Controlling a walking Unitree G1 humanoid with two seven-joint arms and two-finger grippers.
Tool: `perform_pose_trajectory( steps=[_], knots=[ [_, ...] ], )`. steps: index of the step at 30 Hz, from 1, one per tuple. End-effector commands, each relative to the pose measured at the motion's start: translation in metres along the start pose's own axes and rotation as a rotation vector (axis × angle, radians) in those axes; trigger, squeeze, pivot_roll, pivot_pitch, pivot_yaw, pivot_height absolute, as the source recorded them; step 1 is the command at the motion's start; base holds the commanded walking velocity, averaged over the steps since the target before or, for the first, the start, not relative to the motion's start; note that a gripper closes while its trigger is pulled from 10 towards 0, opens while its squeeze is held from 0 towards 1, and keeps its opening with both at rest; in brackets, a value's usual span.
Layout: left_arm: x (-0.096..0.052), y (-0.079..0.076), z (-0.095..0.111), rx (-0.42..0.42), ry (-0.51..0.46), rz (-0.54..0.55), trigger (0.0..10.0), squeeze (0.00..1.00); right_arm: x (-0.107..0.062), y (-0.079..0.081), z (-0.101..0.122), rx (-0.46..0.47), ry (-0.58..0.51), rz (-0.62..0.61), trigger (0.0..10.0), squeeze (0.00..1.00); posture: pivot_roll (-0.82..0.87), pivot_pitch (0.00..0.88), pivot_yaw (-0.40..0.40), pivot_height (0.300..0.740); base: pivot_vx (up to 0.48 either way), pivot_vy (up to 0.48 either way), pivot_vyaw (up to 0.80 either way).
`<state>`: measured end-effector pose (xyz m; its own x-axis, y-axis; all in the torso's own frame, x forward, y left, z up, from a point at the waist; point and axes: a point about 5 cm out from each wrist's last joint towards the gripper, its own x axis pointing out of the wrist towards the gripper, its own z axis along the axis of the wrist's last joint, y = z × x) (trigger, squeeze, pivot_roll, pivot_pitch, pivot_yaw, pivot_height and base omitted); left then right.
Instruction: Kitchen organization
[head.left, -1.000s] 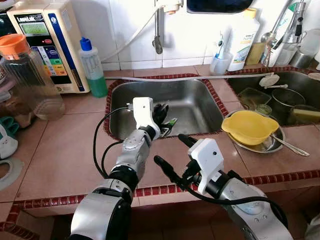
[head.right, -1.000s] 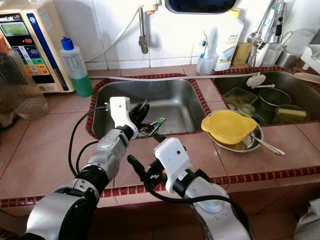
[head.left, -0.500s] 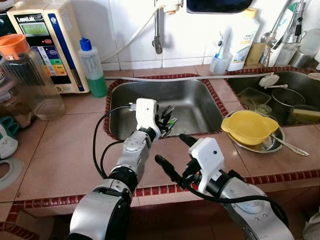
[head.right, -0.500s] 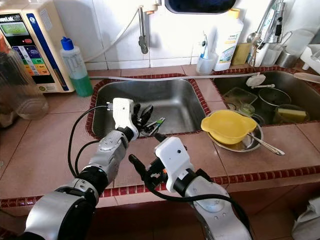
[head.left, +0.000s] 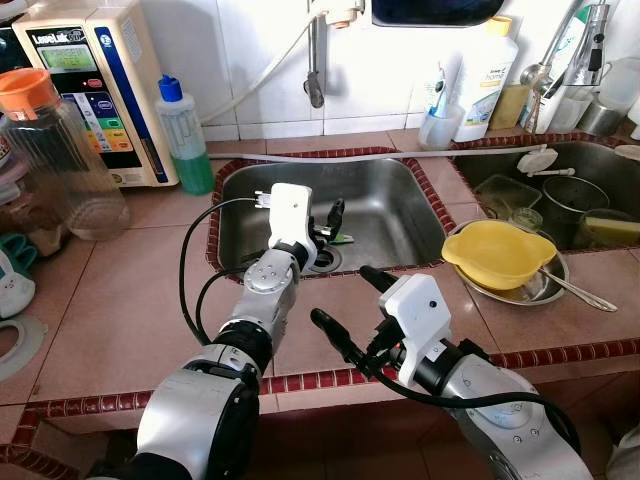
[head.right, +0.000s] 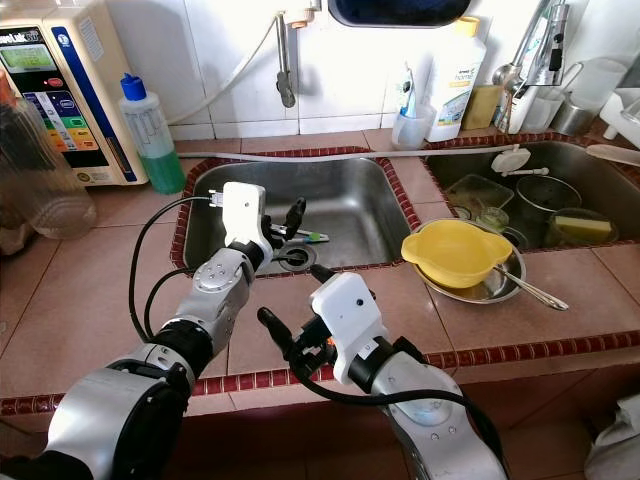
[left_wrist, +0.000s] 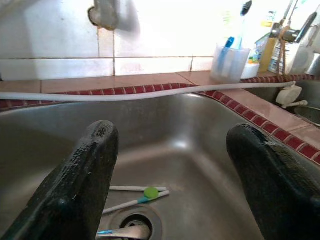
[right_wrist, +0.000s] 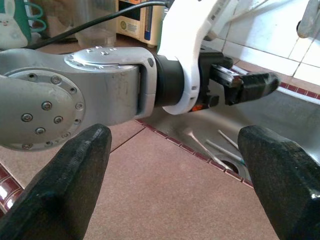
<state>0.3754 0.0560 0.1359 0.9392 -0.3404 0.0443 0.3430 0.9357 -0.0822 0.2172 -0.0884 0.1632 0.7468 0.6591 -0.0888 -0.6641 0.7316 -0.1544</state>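
Down in the left sink (head.left: 385, 200), close to the drain (left_wrist: 131, 227) at its front edge, lie several thin pieces of cutlery, one with a green patch on its handle. The left gripper (left_wrist: 170, 165) hangs spread and empty just above them; the right gripper (head.left: 345, 305), also spread and empty, waits over the counter's front edge. They look light, stiff and probably slippery on wet steel, so pinching one across mid-handle seems safest.
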Motion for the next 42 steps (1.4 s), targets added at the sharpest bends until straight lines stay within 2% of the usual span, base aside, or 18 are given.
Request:
perform_pose_trajectory(
  steps=[1,7,12,13,20,21,24,25,26,31,33,35,36,37,38,40,41,42],
  knots=[
    [0.002,0.001,0.004,0.011,-0.008,0.006,10.0,1.0,0.001,-0.001,0.005,-0.014,-0.016,-0.001,10.0,1.0,-0.03,0.0,0.041,0.74,0.0,0.0,0.0],
    [0.003,0.005,0.009,0.018,-0.03,0.013,10.0,1.0,0.001,-0.004,0.004,-0.026,-0.017,-0.032,10.0,1.0,-0.03,0.0,0.041,0.74,0.0,0.0,0.0],
    [0.005,0.002,0.017,-0.057,-0.069,-0.06,10.0,1.0,-0.001,-0.019,0.004,-0.054,-0.014,-0.157,10.0,1.0,-0.03,0.0,0.044,0.74,0.0,0.0,0.0],
    [0.003,0.002,0.019,-0.087,-0.081,-0.087,10.0,1.0,-0.002,-0.034,0.004,-0.068,-0.013,-0.276,10.0,1.0,-0.02,0.0,0.044,0.74,0.0,0.0,0.0],
    [-0.008,-0.001,0.017,-0.173,-0.099,-0.141,10.0,1.0,-0.015,-0.076,0.004,-0.163,0.036,-0.604,10.0,1.0,0.0,0.0,0.045,0.74,0.0,0.0,0.0],
    [-0.014,-0.003,0.017,-0.204,-0.104,-0.175,10.0,1.0,-0.024,-0.09,0.003,-0.179,0.058,-0.723,10.0,1.0,0.0,0.0,0.043,0.74,0.0,0.0,0.0],
    [-0.02,-0.004,0.017,-0.231,-0.103,-0.19,10.0,1.0,-0.031,-0.099,0.002,-0.182,0.069,-0.81,10.0,1.0,0.0,0.0,0.041,0.74,0.0,0.0,0.0],
    [-0.028,-0.004,0.018,-0.231,-0.1,-0.204,10.0,1.0,-0.04,-0.107,0.0,-0.154,0.071,-0.899,10.0,1.0,0.0,0.0,0.041,0.74,0.0,0.0,0.0],
    [-0.028,-0.004,0.018,-0.231,-0.1,-0.204,10.0,1.0,-0.04,-0.107,0.0,-0.154,0.071,-0.899,10.0,1.0,0.0,0.0,0.041,0.74,0.0,0.0,0.0],
    [-0.042,-0.004,0.015,-0.227,-0.066,-0.207,10.0,1.0,-0.057,-0.122,-0.001,-0.124,0.066,-1.073,10.0,1.0,0.01,0.0,0.043,0.74,0.0,0.0,0.0],
    [-0.047,-0.003,0.013,-0.225,-0.048,-0.203,10.0,1.0,-0.068,-0.128,-0.004,-0.014,0.034,-1.181,10.0,1.0,0.01,0.0,0.045,0.74,0.0,0.0,0.0],
    [-0.049,-0.003,0.013,-0.223,-0.041,-0.202,10.0,1.0,-0.072,-0.131,-0.006,0.02,0.026,-1.215,10.0,1.0,0.01,0.0,0.048,0.74,0.0,0.0,0.0],
    [-0.05,-0.003,0.013,-0.221,-0.036,-0.204,10.0,1.0,-0.075,-0.132,-0.007,0.043,0.02,-1.236,10.0,0.92,0.01,0.0,0.048,0.74,0.0,0.0,0.0],
    [-0.051,-0.003,0.013,-0.219,-0.031,-0.208,10.0,1.0,-0.078,-0.134,-0.009,0.067,0.014,-1.261,10.0,0.36,0.01,0.0,0.051,0.74,0.0,0.0,0.0],
    [-0.053,-0.003,0.013,-0.212,-0.025,-0.214,10.0,1.0,-0.082,-0.136,-0.012,0.097,0.009,-1.291,10.0,0.0,0.01,0.0,0.051,0.74,0.0,0.0,0.0],
    [-0.056,-0.004,0.014,-0.198,-0.014,-0.222,10.0,1.0,-0.088,-0.138,-0.017,0.141,0.008,-1.329,10.0,0.0,0.01,0.0,0.053,0.74,0.0,0.0,0.0],
    [-0.057,-0.004,0.014,-0.194,-0.008,-0.225,10.0,0.91,-0.091,-0.139,-0.021,0.188,0.002,-1.356,10.0,0.0,0.01,0.0,0.057,0.74,0.0,0.0,0.0],
    [-0.058,-0.004,0.014,-0.185,-0.003,-0.235,10.0,0.0,-0.094,-0.141,-0.028,0.27,-0.009,-1.383,10.0,0.0,0.01,0.0,0.06,0.74,0.0,0.0,0.0]
  ],
)
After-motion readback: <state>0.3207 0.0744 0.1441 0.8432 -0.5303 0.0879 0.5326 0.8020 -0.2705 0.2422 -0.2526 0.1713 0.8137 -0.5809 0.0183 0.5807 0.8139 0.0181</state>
